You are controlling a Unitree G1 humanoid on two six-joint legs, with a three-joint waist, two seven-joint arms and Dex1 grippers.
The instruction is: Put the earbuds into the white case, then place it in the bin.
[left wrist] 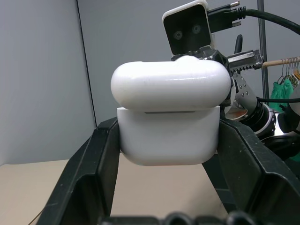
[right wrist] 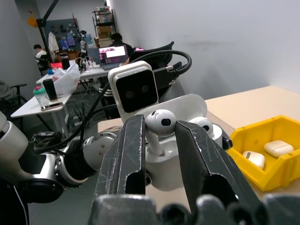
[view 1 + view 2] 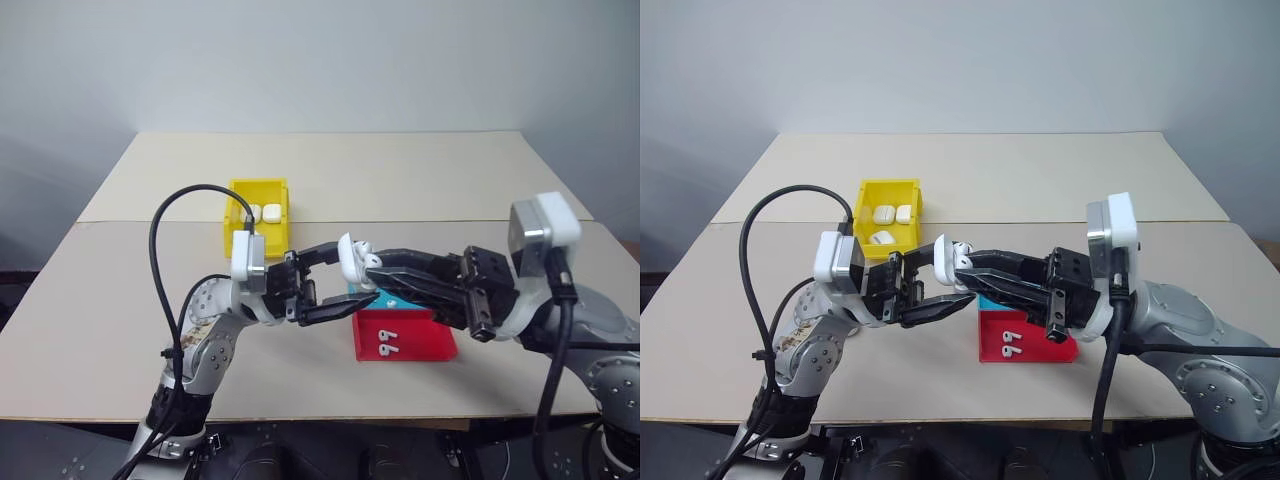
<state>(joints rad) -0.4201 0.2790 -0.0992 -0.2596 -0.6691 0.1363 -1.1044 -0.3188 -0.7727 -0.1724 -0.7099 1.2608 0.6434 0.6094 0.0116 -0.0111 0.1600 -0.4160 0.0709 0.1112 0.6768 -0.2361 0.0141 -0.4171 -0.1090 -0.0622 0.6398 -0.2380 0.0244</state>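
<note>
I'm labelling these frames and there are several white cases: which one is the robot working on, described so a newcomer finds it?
Start at the table and find the two black grippers meeting in the air above its near half, in front of the yellow bin. The white case sits clamped between the left gripper's fingers. Unlike the closed cases lying in the bin, its lid is open and the right gripper holds an earbud at it.

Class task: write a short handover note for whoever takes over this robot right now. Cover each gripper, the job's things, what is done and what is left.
Left gripper: jaws shut on the open white case, held above the table.
Right gripper: jaws shut on an earbud, at the case's opening.
One earbud already sits in the case.
Yellow bin holds three finished cases; two earbuds lie in the red tray.
Left: seat this earbud, close the lid, put the case in the bin.
</note>
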